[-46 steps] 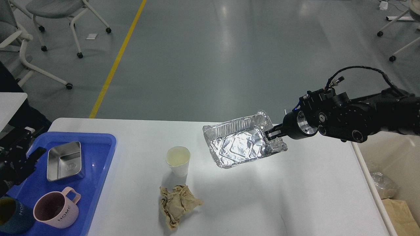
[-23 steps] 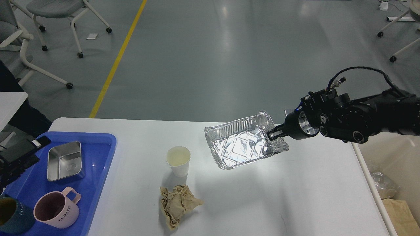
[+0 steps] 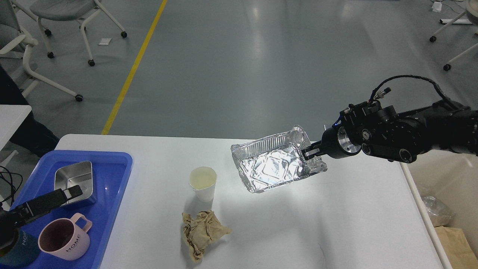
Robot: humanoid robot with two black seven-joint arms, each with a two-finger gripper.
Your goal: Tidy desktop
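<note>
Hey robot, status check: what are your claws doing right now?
Right claw shut on foil tray, held above table. Left claw over blue bin, state unclear. Paper cup and crumpled paper not in the way.

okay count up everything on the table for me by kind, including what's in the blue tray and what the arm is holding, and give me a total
Mugs: 2, pink and dark blue
Paper cup: 1
Steel tin: 1
Foil tray, gripped by the right gripper: 1
Crumpled paper: 1
Blue tray: 1
Total: 7
</note>
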